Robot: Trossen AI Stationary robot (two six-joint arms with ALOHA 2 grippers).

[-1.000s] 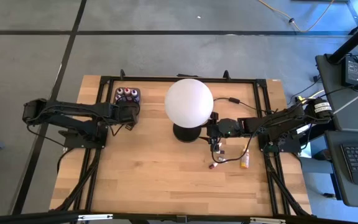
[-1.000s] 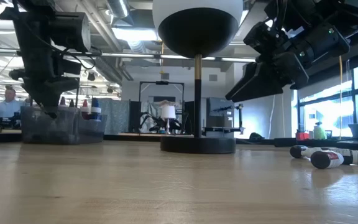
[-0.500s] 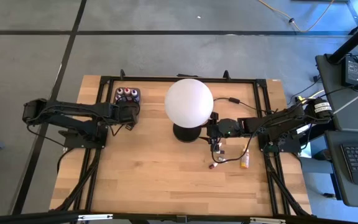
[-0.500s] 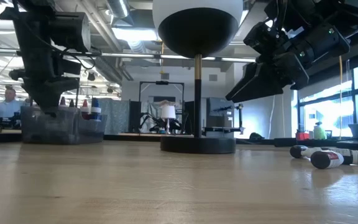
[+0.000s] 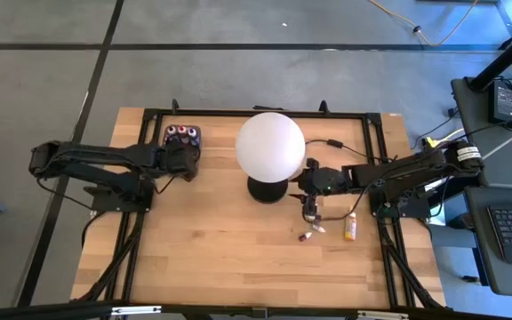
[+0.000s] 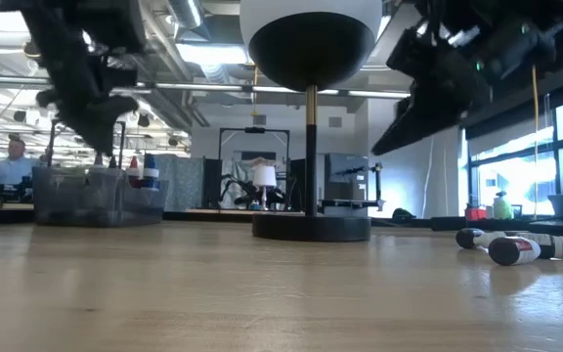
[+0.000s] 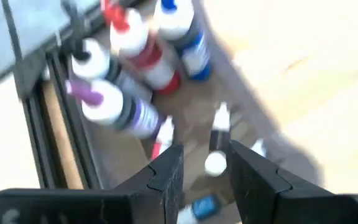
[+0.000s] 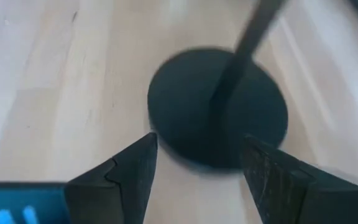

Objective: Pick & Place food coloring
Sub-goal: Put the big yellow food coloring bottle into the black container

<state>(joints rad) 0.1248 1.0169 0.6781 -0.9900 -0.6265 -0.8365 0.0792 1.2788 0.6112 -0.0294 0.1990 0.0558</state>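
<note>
The wooden table (image 5: 238, 258) is seen from above inside a black frame, with both dark arms reaching in from its sides. The big white globe lamp (image 5: 270, 146) is set near the middle of the far half, on a thin post rising from a round black base (image 8: 219, 118). The dark grey tray (image 5: 183, 139) is placed at the far left of the table, just beside the lamp's left; in the low view it appears as a translucent bin (image 6: 96, 200) with bottle caps showing above its rim.

The left gripper (image 7: 205, 163) is held above the tray, with a narrow gap left between its fingers and nothing caught in it. Below it, several food coloring bottles (image 7: 148, 53) are seen inside the tray, capped in white, red, blue and purple, some larger ones leaning together and smaller ones lying loose nearer the fingers.

The right gripper (image 8: 197, 158) is held over the table just right of the lamp base, its fingers spread wide and empty, pointed toward the base.

On the bare wood to the right of the lamp, an orange bottle (image 5: 350, 228) is left lying on its side, and a small red dropper bottle (image 5: 307, 236) is lying near it, apart from it. The dropper bottle is shown on the table surface in the low view as well (image 6: 521, 249).
</note>
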